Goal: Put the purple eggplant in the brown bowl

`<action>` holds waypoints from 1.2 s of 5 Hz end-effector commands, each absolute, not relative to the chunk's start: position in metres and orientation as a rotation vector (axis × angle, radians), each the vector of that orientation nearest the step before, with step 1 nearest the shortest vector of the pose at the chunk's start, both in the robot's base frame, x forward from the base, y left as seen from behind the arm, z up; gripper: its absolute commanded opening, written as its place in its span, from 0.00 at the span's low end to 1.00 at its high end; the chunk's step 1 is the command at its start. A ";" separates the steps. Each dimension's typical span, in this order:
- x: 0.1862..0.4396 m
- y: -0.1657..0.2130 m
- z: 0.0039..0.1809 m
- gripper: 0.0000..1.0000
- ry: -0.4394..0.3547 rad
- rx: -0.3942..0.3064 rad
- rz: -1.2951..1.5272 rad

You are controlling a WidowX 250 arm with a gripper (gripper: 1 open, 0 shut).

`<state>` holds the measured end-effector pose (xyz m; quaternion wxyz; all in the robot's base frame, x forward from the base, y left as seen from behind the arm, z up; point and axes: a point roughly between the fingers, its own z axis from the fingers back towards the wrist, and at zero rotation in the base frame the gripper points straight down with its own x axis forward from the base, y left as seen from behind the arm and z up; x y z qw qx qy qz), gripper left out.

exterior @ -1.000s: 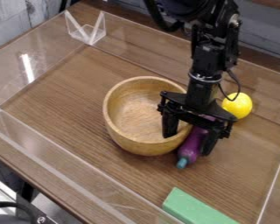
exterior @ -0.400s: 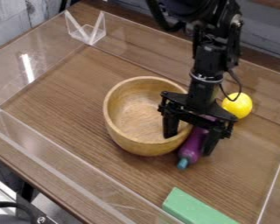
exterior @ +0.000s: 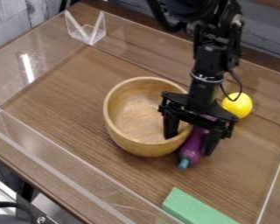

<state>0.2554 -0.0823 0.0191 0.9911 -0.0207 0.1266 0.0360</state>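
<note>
Beside the brown bowl (exterior: 143, 115), spread fingers (exterior: 196, 133) straddle the purple eggplant (exterior: 192, 147), lemon (exterior: 237, 106) behind.

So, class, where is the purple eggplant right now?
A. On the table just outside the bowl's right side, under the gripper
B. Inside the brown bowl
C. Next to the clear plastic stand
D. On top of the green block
A: the purple eggplant lies on the table against the outer right side of the brown bowl, beneath the gripper.

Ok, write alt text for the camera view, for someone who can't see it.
A black robot gripper reaches down over a purple eggplant lying on a wooden table right beside a brown bowl, its fingers straddling the eggplant. A yellow lemon sits behind; a green block lies at the front edge.
</note>
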 end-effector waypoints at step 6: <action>0.244 -0.102 0.008 1.00 0.319 -0.035 0.052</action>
